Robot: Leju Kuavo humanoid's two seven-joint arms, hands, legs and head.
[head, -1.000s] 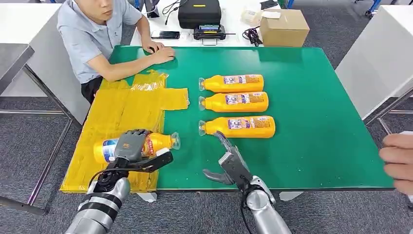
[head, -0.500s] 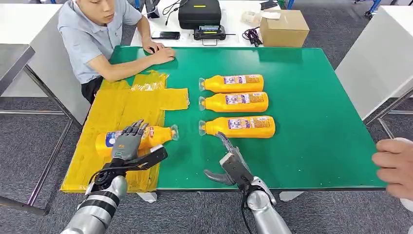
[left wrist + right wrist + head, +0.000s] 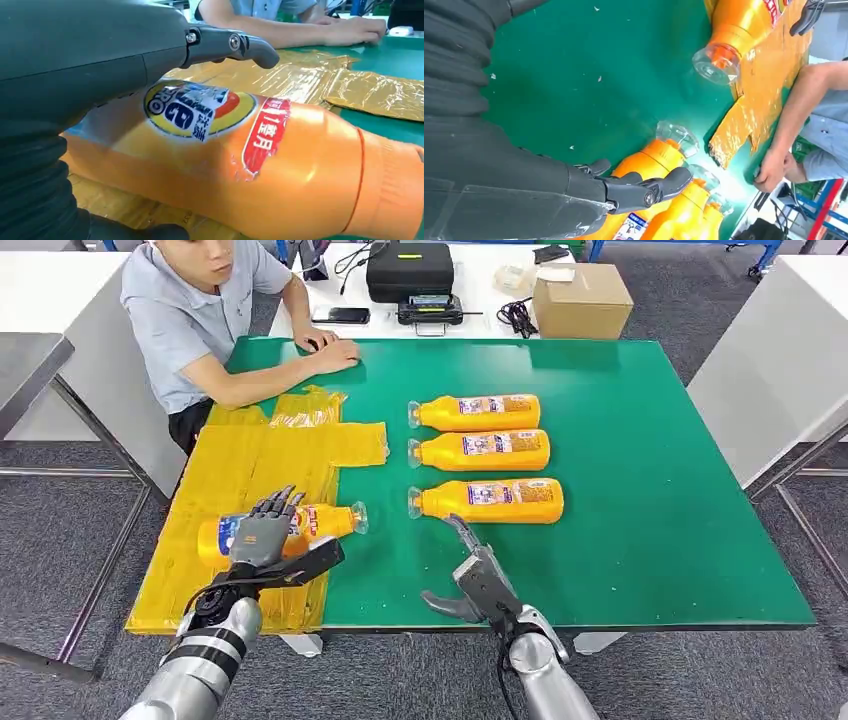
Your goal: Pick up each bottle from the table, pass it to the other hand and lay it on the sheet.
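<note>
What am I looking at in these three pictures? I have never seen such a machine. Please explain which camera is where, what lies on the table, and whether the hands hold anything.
This is a humanoid robot with two silver arms. The head view looks down from high on its body. The other two pictures come from cameras at its wrists, so they are turned and very close.

On the green table lies a yellow sheet. One orange bottle lies on the sheet, its cap end past the sheet's edge. Three more orange bottles lie in a row on the bare green.

The left hand is over the bottle on the sheet with fingers spread, not gripping it. The right hand is open near the closest bottle of the row and holds nothing.

A person sits at the far corner, arms resting on the table.
</note>
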